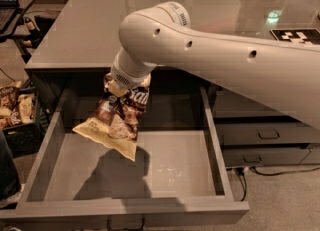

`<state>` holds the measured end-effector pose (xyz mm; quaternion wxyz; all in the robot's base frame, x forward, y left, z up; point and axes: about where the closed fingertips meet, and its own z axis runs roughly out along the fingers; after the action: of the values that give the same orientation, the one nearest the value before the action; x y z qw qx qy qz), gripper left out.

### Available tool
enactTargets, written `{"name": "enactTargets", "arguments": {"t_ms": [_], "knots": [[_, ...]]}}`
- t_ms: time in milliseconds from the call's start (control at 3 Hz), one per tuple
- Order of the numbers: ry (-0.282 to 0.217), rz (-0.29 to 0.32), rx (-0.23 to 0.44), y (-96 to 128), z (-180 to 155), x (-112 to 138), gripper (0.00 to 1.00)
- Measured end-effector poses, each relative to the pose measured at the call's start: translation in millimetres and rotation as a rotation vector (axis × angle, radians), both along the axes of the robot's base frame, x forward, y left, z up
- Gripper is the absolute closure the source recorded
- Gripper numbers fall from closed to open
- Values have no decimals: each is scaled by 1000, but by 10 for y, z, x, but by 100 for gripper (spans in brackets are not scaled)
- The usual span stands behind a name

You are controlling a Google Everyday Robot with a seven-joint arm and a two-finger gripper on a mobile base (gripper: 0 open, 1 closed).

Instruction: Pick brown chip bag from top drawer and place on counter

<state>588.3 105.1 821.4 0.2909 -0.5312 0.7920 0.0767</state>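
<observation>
The brown chip bag [118, 120], dark brown with cream-yellow ends, hangs tilted in the air above the left part of the open top drawer [175, 167]. My gripper [123, 85] is at the bag's top end, under the white wrist, just below the counter's front edge. It is shut on the bag, and the arm mostly hides its fingers. The bag's shadow falls on the drawer floor. The glossy grey counter [85, 30] stretches behind and above the drawer.
Narrower grey drawers with loop handles [268, 135] stand to the right. A black crate with small brown-and-cream packets [17, 111] is on the floor at left. A small desk with a laptop [10, 2] is at far left. A black-and-white marker [300, 35] lies on the counter at right.
</observation>
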Motion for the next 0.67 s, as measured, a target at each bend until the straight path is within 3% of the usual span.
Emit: {"name": "enactTargets", "arguments": {"t_ms": [667], "knots": [[-133, 1, -15, -87, 887, 112, 100]]}}
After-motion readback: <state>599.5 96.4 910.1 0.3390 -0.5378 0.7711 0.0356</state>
